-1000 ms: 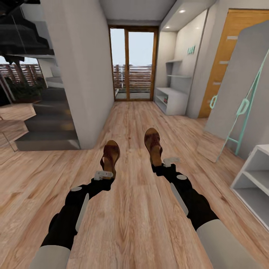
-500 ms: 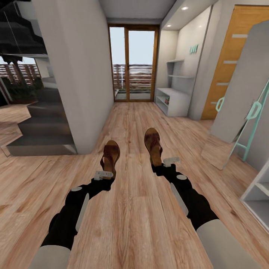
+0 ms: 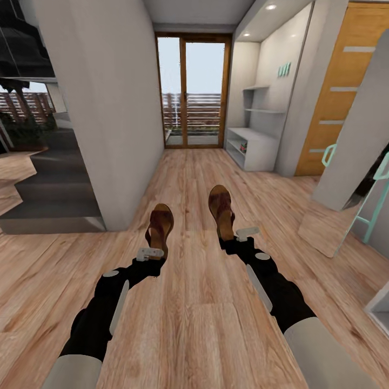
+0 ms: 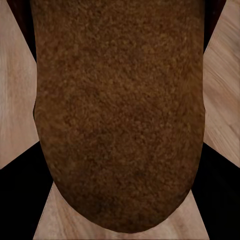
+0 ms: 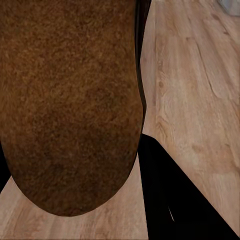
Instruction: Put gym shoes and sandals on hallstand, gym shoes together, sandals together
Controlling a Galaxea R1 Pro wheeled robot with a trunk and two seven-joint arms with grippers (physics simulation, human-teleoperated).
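Two sandals in head view: left claw (image 3: 149, 253) clamps the left sandal (image 3: 159, 226), right claw (image 3: 246, 234) the right sandal (image 3: 221, 208), long axes pointing down-corridor toward the glass door. Wrist views: brown soles (image 4: 120, 115) (image 5: 70, 100) over corridor floor (image 5: 195, 80). Risk: heel-only grips could slip in transit.

The head camera looks forward and down along a corridor, over both arms, toward a glass door (image 3: 192, 89) at the far end; the wood plank floor (image 3: 194, 324) spreads below it. The left wrist camera sits very close behind a brown sandal (image 4: 120, 115), looking along its sole with floor at the edges. The right wrist camera sits equally close behind another sandal (image 5: 70, 100). Both sandals and the floor appear in the head view too.
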